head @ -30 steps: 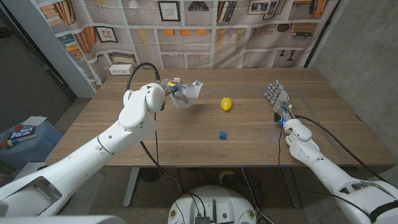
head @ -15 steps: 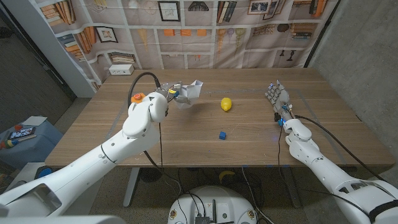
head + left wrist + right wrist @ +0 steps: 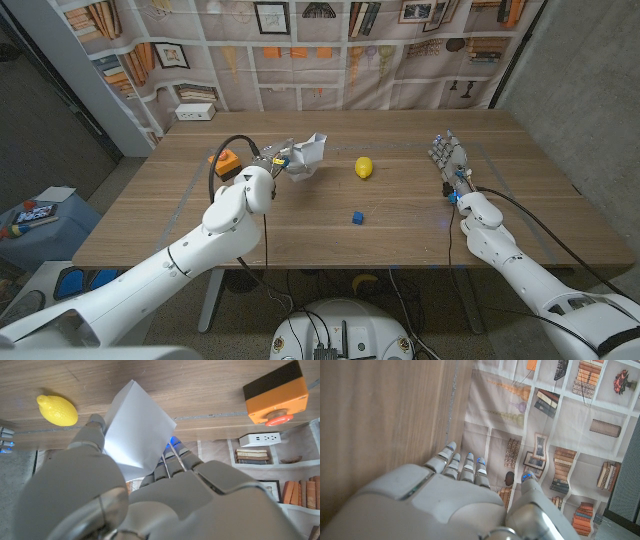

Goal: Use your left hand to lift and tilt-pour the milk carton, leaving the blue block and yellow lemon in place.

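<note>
My left hand [image 3: 277, 157] grips the white milk carton [image 3: 303, 154] and holds it tilted toward the lemon, above the table's far middle. The left wrist view has the carton [image 3: 136, 430] between my fingers [image 3: 95, 425], with the yellow lemon [image 3: 57, 409] off to one side on the wood. In the head view the lemon [image 3: 364, 167] lies right of the carton, and the small blue block [image 3: 357, 216] sits nearer the front edge. My right hand [image 3: 447, 160] waits at the table's right side, fingers apart, holding nothing; its fingers [image 3: 462, 465] also show over the wood.
An orange box with a black base and a red button [image 3: 225, 160] stands just left of my left arm, also seen as the orange box [image 3: 276, 393]. The wooden table [image 3: 400, 235] runs wide ahead; a bookshelf-print curtain [image 3: 330, 50] hangs behind it.
My left arm has swung right and back toward me, uncovering the orange box. The carton stays in the hand, now a little farther right and tilted. The right hand has not moved.
</note>
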Controlling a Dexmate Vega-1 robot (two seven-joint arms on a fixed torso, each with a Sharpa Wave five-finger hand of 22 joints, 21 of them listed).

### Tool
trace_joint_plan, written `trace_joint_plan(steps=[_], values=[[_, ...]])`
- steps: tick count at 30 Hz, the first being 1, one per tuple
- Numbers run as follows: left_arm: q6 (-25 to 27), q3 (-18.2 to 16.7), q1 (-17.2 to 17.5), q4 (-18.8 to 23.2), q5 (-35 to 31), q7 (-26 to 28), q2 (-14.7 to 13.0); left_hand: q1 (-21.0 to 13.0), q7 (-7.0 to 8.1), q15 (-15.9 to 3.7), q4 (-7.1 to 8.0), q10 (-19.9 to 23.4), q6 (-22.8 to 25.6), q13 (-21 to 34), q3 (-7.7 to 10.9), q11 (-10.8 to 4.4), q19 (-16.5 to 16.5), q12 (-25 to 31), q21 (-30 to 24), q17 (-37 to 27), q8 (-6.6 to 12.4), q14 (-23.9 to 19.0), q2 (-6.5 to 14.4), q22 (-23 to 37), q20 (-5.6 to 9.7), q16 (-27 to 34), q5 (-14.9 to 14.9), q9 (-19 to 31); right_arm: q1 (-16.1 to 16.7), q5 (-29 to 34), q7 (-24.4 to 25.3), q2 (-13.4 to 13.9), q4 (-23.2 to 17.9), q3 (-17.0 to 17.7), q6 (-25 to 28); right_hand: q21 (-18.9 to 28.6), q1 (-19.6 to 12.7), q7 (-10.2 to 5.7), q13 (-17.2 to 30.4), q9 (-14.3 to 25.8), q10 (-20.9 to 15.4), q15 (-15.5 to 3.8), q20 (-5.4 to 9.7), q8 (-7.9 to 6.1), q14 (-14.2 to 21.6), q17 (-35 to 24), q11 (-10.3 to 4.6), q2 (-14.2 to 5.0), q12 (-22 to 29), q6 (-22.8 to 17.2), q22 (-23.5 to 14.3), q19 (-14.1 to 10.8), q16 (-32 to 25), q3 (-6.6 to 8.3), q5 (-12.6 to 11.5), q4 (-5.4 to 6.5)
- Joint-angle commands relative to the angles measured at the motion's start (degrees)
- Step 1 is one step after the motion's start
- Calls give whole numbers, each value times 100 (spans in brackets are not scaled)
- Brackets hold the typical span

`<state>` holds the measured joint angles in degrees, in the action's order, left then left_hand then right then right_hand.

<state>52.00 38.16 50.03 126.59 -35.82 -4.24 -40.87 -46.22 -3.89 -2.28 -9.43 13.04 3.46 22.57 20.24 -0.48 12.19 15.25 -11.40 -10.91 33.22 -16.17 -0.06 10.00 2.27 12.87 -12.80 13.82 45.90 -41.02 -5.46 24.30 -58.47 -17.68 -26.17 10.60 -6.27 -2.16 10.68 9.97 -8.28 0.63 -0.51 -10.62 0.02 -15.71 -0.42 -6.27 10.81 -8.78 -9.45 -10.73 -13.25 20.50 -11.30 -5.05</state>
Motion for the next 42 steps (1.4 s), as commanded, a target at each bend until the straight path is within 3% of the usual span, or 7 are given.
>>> trace_joint_plan(steps=[1,15,27,42], values=[[-467,-155,342,-213,869,1179,103,48,-7,-78,17,-36,-50,11,-32,-1,-39,-30,23,-3,-45,24,-31,7,108,-36,17,9,143,3,111,79,-207,29,74,33,6,8,8,15,-35,29,-24,-16,-6,-14,21,-187,34,-51,-23,-54,-31,20,11,1],[-1154,-252,478,-638,1778,1905,226,109,-20,1,18,-145,-149,-32,-81,53,-93,-128,42,20,-105,147,-97,-2,124,-116,26,-34,278,18,245,155,-409,52,144,32,1,4,8,16,-38,29,-22,-14,-6,-17,20,-188,34,-53,-23,-58,-35,30,14,-1],[-2155,-180,514,-1274,2188,2455,269,123,-12,62,19,-229,-213,-81,-88,76,-87,-200,36,35,-169,242,-92,-5,111,-163,30,-88,308,14,283,171,-456,71,148,32,-3,4,9,16,-44,22,-22,-14,0,-20,22,-191,35,-57,-23,-60,-41,41,16,-2],[-2428,-66,495,-1672,2353,2689,375,126,-9,30,22,-70,-59,-127,-81,29,-1,-173,8,44,-148,129,-55,-6,137,-130,40,-134,295,0,282,149,-402,82,128,33,-2,6,9,16,-41,10,-33,-14,1,-23,22,-192,33,-61,-23,-68,-45,49,18,1]])
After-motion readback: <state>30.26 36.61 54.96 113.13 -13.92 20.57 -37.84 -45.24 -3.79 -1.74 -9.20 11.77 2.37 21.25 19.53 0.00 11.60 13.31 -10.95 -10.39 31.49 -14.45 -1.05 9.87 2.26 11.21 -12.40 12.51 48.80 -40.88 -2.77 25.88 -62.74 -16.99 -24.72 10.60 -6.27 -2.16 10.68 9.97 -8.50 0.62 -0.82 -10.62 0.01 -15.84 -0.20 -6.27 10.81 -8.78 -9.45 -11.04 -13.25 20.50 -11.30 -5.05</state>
